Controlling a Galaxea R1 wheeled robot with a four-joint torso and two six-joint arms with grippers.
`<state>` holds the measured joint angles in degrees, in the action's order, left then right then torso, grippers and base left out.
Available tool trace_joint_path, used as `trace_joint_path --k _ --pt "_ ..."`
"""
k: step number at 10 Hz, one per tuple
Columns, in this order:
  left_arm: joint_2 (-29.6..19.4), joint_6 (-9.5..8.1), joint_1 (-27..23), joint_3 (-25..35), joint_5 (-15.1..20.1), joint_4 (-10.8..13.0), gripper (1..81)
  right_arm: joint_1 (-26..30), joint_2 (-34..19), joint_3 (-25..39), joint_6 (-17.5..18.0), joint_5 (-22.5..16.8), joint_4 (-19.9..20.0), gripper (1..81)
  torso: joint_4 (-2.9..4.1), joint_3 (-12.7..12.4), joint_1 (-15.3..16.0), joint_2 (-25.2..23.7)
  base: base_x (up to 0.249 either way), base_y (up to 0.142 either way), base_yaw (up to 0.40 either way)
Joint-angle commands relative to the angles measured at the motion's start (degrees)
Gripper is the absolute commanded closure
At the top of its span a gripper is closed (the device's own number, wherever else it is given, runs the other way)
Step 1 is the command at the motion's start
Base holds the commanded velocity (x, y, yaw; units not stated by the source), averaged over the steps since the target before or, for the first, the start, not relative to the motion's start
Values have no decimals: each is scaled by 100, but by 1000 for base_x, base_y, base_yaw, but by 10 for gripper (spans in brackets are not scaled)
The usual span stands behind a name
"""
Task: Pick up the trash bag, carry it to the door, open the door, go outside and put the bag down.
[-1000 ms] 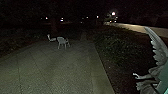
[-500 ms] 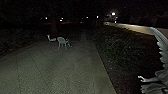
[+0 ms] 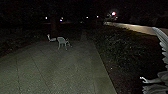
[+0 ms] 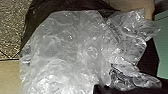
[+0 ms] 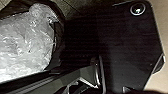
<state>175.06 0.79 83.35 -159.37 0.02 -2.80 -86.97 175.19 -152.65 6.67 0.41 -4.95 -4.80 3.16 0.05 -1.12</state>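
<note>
Well, trash bag [image 4: 75, 50] beside dark plate [image 5: 125, 45], contact with jaws unclear.

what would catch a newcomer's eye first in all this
Probably the shiny, crumpled clear plastic filling much of the left wrist view, with dark, smooth bag material around part of it. In the head view, a pale, feathered wing shape, perhaps part of a statue, stands out at the right edge against the night. Next come a pale chair with thin legs at the far end of the paving and a bright white lamp beyond.
</note>
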Motion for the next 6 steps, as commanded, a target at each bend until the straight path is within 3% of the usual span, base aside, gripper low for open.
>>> trace_joint_path --k 1,3,4,5,6 --pt "-14 17 -253 2 332 26 811 228 19 70 -16 -331 11 10 0 0 0 0 0 0 0" --pt "-14 17 -253 2 332 8 811 210 45 70 -16 -331 20 10 0 0 -5 -2 0 0 0" --pt "-14 17 -253 2 332 0 811 201 54 70 -25 -331 3 10 563 0 -5 -2 0 0 0" --pt "-23 17 -253 2 332 -10 811 201 54 78 -43 -331 -6 10 574 0 -5 -2 0 0 0" --pt "-32 9 -253 2 332 -45 811 202 54 70 -51 -331 -6 10 273 0 -5 -2 0 0 0"
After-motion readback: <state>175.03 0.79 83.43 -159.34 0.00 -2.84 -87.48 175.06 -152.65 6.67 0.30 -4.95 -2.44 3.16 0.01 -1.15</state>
